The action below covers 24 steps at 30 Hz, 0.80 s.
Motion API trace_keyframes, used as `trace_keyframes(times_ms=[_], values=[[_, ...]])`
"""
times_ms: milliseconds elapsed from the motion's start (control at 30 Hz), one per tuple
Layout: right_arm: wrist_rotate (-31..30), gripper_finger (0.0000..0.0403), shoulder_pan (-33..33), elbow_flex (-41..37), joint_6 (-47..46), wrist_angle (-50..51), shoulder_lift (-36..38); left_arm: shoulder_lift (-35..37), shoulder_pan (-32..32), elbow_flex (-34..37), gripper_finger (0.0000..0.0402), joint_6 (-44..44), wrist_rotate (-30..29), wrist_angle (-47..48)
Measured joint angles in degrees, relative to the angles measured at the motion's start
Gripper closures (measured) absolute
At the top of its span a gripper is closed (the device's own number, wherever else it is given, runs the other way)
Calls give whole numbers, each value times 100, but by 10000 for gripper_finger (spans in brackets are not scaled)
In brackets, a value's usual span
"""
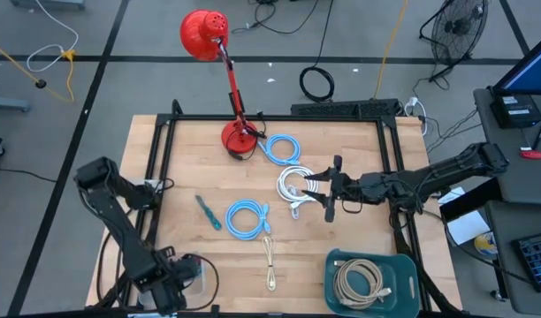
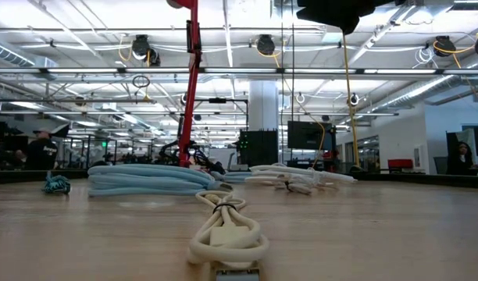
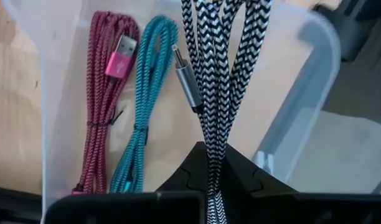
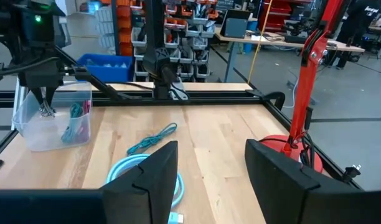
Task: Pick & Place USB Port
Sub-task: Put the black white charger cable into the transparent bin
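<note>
My left gripper (image 3: 210, 163) is at the table's near left corner, over a clear plastic bin (image 3: 66, 74), shut on a black-and-white braided USB cable (image 3: 223, 56) with a silver plug (image 3: 187, 84). A magenta cable (image 3: 106, 93) and a teal cable (image 3: 144, 99) lie on the bin's floor. In the right wrist view the left gripper (image 4: 46, 99) stands in the bin (image 4: 50, 127). My right gripper (image 1: 329, 190) is open, above a white cable coil (image 1: 293, 185) at mid-table, touching nothing. My left gripper pinches the black-and-white cable's bundled strands (image 3: 214, 134) between its two fingers, several strands together. The fingers come from above, pointing down. The strands fan out below the fingers and hang into the clear bin (image 4: 47, 112); whether the cable's lower end rests on the bin's floor does not show.
Two light blue coils (image 1: 284, 148) (image 1: 247, 218), a teal cable (image 1: 207, 212) and a beige cable (image 1: 270, 261) lie on the table. A teal bin (image 1: 341, 265) at the near right holds a beige coil (image 1: 359, 284). A red lamp (image 1: 240, 137) stands at the far edge.
</note>
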<state>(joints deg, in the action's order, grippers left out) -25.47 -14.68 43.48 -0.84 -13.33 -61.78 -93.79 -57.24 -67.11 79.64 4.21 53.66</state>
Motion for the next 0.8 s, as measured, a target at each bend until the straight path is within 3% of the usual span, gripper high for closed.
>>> trace_keyframes(times_ms=[800], values=[[2, 231, -2, 0, -1, 1, 0, -117, -176, 9, 379, 155, -131, -251]])
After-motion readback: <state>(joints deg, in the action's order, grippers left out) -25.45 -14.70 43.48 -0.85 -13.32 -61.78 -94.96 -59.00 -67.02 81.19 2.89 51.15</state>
